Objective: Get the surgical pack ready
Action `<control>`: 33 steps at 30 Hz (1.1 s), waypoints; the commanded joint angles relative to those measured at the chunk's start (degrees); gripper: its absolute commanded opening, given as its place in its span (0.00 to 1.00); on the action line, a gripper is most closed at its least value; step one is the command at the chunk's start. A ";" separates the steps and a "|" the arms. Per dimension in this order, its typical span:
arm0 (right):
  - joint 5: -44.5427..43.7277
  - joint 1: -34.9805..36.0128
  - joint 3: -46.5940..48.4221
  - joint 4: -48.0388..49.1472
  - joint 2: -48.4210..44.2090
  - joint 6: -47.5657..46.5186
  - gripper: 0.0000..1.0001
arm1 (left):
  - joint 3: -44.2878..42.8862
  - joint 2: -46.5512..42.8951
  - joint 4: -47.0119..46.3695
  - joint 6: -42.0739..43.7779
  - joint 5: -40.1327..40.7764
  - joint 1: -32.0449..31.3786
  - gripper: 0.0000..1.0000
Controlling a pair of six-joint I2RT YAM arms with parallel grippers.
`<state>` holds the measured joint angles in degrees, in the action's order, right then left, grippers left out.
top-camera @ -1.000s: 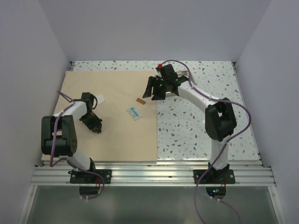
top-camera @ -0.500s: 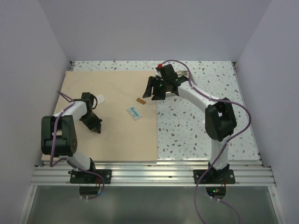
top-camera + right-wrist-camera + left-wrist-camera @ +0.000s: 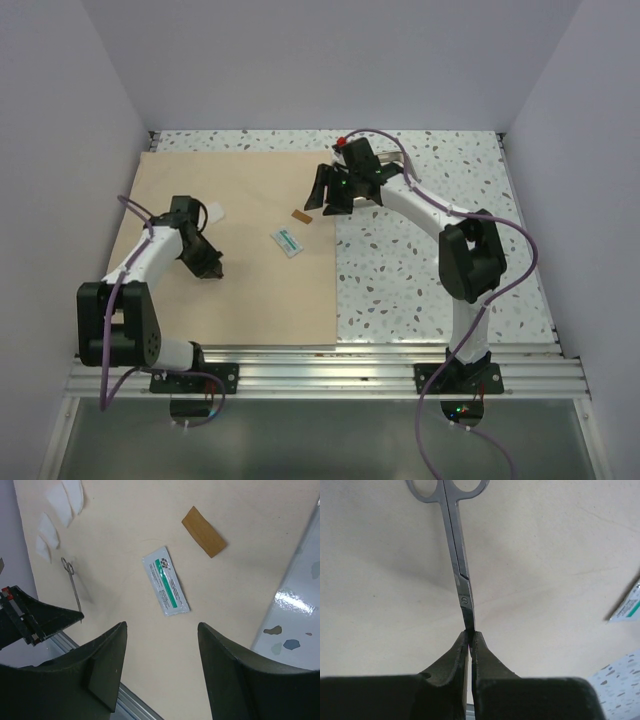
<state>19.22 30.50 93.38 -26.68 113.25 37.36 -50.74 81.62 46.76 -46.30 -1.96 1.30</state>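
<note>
While the left gripper (image 3: 468,640) pinches the scissors (image 3: 460,575) at the packet's (image 3: 166,580) nine o'clock, the right gripper (image 3: 162,670) hangs fingers apart; the wrap sheet (image 3: 250,300) lies flat, nothing bundled.

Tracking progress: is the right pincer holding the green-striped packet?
No, the right pincer stands open, apart from the packet lying flat on the tan sheet.

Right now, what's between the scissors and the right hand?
Between scissors and right hand: green-striped packet and brown strip on the tan wrap sheet, top view.
</note>
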 commanded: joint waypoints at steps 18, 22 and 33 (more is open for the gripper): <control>9.60 5.70 4.16 5.58 7.24 5.78 0.68 | 3.98 -8.50 1.40 1.30 -9.12 -5.43 0.00; 11.18 10.00 8.30 6.11 12.68 7.28 0.70 | 6.09 -10.95 1.58 1.04 -10.26 -5.78 0.00; 17.16 18.54 14.01 12.17 20.68 12.81 0.71 | 10.66 -15.35 2.28 2.00 -10.88 -5.78 0.00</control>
<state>32.56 47.81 104.05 -18.09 132.86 47.18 -40.73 67.72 48.07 -45.71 -11.73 -4.21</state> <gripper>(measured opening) 0.706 0.009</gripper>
